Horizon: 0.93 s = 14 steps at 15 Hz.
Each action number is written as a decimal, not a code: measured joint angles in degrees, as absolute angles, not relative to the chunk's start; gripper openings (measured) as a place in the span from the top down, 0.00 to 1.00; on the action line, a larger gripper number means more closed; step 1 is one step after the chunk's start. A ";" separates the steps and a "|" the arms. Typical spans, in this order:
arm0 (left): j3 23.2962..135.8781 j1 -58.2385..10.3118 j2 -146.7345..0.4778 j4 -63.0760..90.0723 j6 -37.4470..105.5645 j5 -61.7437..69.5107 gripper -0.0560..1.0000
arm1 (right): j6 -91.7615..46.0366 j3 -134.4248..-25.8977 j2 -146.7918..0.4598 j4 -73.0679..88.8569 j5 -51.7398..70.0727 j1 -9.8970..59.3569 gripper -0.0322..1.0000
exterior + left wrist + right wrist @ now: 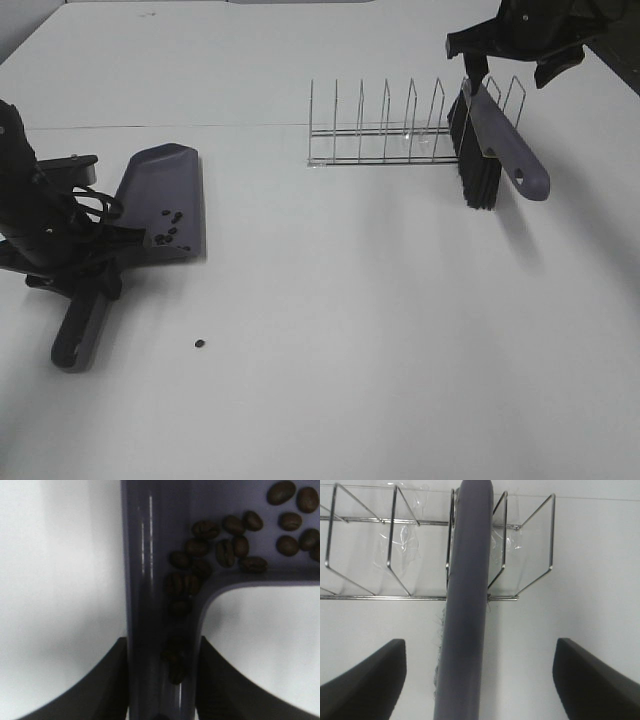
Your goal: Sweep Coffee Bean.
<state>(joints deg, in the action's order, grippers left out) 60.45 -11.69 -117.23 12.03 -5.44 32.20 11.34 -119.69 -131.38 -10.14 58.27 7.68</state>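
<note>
While left claw [161,680] clamps dustpan [165,205] handle holding coffee beans [225,545], right claw [480,680] spread apart above brush [490,150]

Dark coffee beans [225,550] cluster in the dustpan [165,200]; one lies outside.

No text, label, brand, number or sign can be read anywhere, neither on the dustpan [165,205] nor on the brush [497,150] beside the wire rack [385,130].
</note>
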 joint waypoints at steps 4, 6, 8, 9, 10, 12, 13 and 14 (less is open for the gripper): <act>60.45 -11.75 -117.91 13.29 -4.24 24.41 0.64 | 6.53 -119.69 -121.18 -6.76 67.09 7.68 0.22; 60.39 -11.80 -118.20 13.35 -3.04 22.46 0.55 | 4.01 -119.69 -117.46 -6.25 69.56 7.68 0.22; 60.39 -11.86 -118.32 13.35 -2.41 20.86 0.47 | 2.23 -119.29 -113.67 -4.93 69.84 7.68 0.22; 60.39 -11.86 -118.32 13.35 -2.41 20.57 0.45 | 1.83 -118.77 -112.47 -4.13 69.84 7.68 0.22; 60.39 -11.86 -118.37 13.35 -2.23 20.23 0.43 | 0.52 -116.31 -108.52 -1.15 69.90 7.68 0.22; 60.39 -11.86 -118.37 13.12 -2.01 19.94 0.33 | -1.38 -111.61 -103.65 1.83 69.90 7.68 0.22; 60.39 -11.86 -118.37 13.01 -1.72 19.94 0.24 | -2.81 -107.66 -100.50 3.44 69.84 7.68 0.22; 60.39 -11.86 -118.37 12.49 -1.38 20.23 0.17 | -4.18 -102.96 -97.06 4.98 69.84 7.68 0.22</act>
